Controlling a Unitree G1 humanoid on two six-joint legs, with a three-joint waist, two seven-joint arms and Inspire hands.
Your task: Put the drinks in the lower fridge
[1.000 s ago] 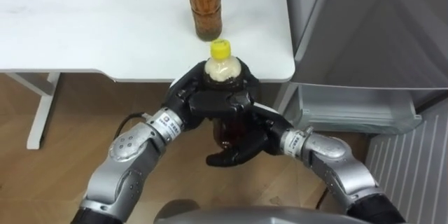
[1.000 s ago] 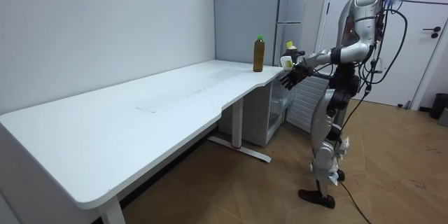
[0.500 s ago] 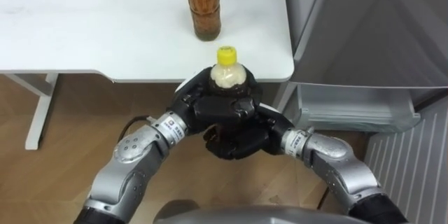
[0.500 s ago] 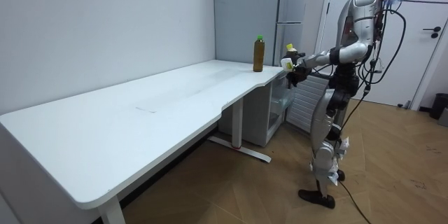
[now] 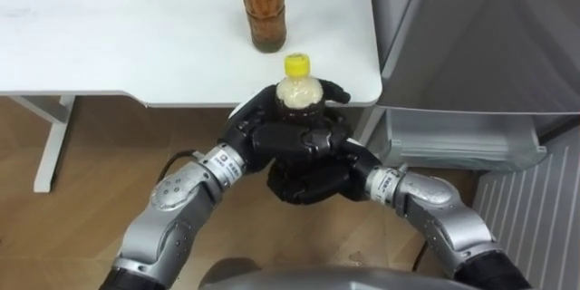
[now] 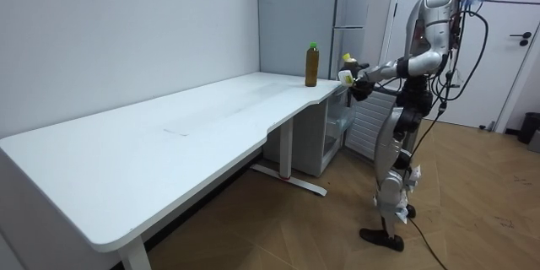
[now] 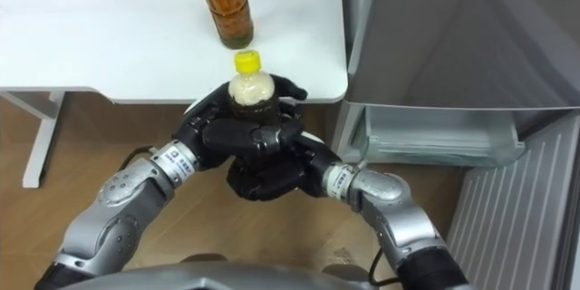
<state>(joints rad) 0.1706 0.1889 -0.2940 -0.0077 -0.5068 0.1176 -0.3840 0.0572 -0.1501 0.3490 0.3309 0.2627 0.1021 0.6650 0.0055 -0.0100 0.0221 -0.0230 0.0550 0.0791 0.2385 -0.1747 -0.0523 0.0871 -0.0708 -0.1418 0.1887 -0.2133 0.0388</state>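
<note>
Now, left eye view, yellow-capped bottle (image 5: 297,91): upright in the air, just off the near right corner of the table (image 5: 109,45); cap and shoulder stand above the fingers.
Left hand (image 5: 276,134): fingers curled round the bottle's upper body.
Right hand (image 5: 313,181): curled round and under the lower body, touching the left hand; both clasp the one drink.
Amber bottle (image 5: 263,9): stands on the table near its right edge, just behind the held one, untouched.
Fridge (image 5: 471,36): right of the table; its clear drawer (image 5: 458,140) stands open, lower than the hands.
Room view, stance: the robot stands upright at the table's end beside the fridge, arms forward, the bottle at about table height.
Right eye view, grip: same two-handed clasp; the bottle's body and base are hidden by fingers.
Step, as I judge: passing this drink from the left hand to the right.
Doing it well: keep the bottle upright. Let the left hand go only once the right holds it firmly, then swing it right, clear of the table corner and the amber bottle. Bend to bring it down, then pass it over the drawer's front lip before the right hand loosens.
</note>
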